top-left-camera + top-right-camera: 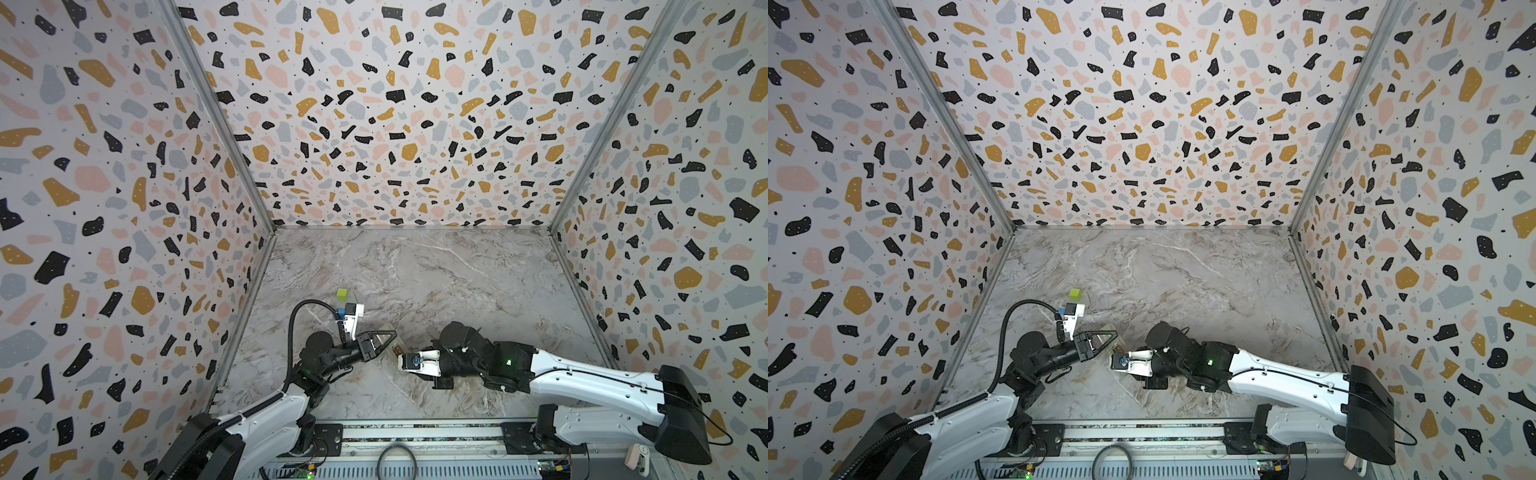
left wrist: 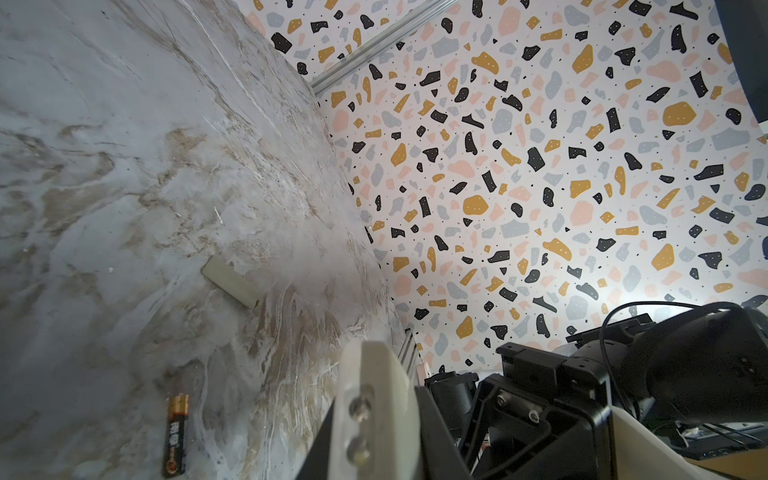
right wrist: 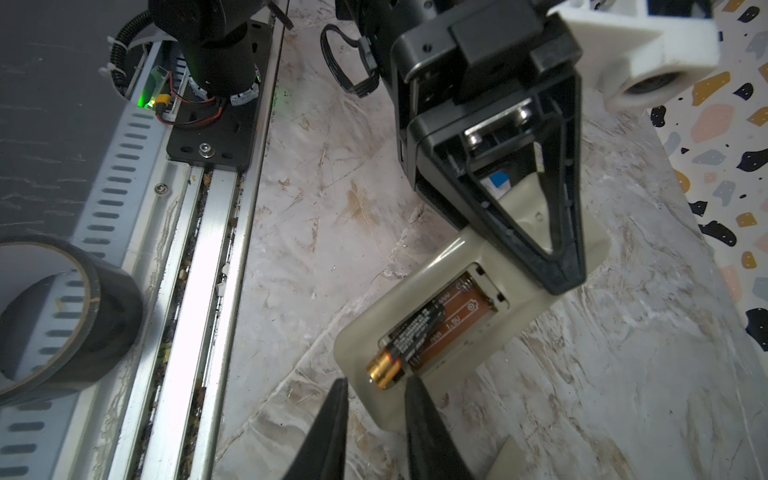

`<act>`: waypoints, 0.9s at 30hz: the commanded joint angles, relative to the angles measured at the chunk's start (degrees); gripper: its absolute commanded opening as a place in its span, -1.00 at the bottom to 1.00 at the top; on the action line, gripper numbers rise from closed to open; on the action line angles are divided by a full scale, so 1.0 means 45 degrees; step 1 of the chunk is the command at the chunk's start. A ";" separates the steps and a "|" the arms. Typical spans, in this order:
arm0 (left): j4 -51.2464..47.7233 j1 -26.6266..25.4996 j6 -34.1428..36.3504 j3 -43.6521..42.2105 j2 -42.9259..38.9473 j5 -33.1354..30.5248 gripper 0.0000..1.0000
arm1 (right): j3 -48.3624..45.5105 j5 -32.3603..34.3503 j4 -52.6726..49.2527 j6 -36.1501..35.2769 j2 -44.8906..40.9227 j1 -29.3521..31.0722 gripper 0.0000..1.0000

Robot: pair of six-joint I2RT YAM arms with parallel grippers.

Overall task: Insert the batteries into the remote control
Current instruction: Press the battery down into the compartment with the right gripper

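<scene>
The right tool [image 3: 376, 381], narrowly open and empty, should push the battery's [image 3: 415, 328] overhanging end toward the desk's [image 1: 457, 282] 11 o'clock, flat into the remote [image 3: 453, 253] pinned by the closed left tool [image 3: 561, 276].

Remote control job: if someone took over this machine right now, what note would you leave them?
Left gripper: jaws shut on the long beige-white remote control, which they hold above the table, back up with its compartment open.
Right gripper: jaws open, either side of the gold end of a slim dark battery.
Done: that battery lies in the compartment but is not seated, gold end over the rim.
To do: seat it, then load the second dark, gold-ended battery lying on the marble table. The flat beige cover lies apart.
</scene>
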 commanded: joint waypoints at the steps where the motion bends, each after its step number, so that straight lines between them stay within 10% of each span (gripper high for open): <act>1: 0.0580 -0.0070 0.0119 0.0396 -0.0112 0.0272 -1.00 | 0.0382 -0.0032 0.0174 -0.0144 0.0129 -0.0073 -0.47; 27: 0.0560 -0.0174 0.0188 0.0395 -0.0088 0.0300 -1.00 | 0.0423 -0.0505 0.0590 -0.0252 0.0917 -0.0300 -0.68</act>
